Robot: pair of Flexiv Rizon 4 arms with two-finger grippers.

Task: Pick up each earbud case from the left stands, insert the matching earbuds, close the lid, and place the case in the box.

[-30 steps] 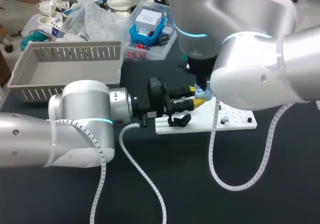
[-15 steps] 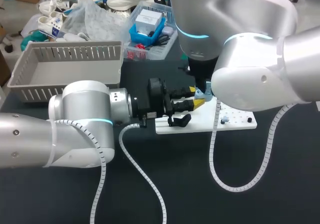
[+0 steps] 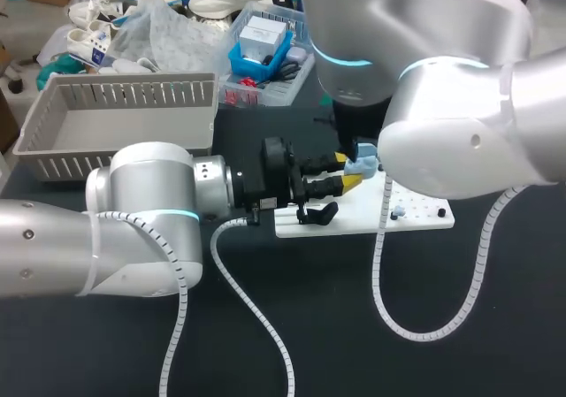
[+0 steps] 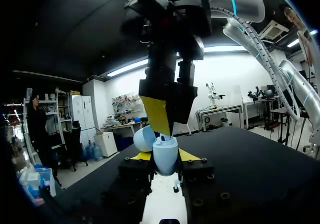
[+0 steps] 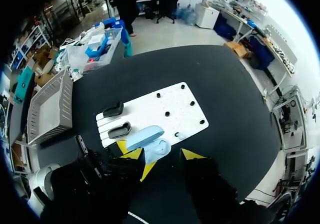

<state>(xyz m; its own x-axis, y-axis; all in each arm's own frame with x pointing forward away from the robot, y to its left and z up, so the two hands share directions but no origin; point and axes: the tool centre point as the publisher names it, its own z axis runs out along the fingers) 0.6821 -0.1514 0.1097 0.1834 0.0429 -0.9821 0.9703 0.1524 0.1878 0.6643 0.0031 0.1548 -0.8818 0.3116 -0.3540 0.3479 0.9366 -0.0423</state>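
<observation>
Over the white board [image 3: 416,220], the blue earbud case [image 4: 165,154] is squeezed by the left gripper [image 4: 165,158]. The right gripper [image 5: 162,156] is partly open above it. Its lid [image 5: 145,136] should be pushed shut softly.

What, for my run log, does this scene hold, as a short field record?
left gripper: shut on the light blue case, whose lid is open
right gripper: open, just above the case
white board: under both grippers, carrying two black stands
grey box: beyond the left arm, case not yet in it
</observation>
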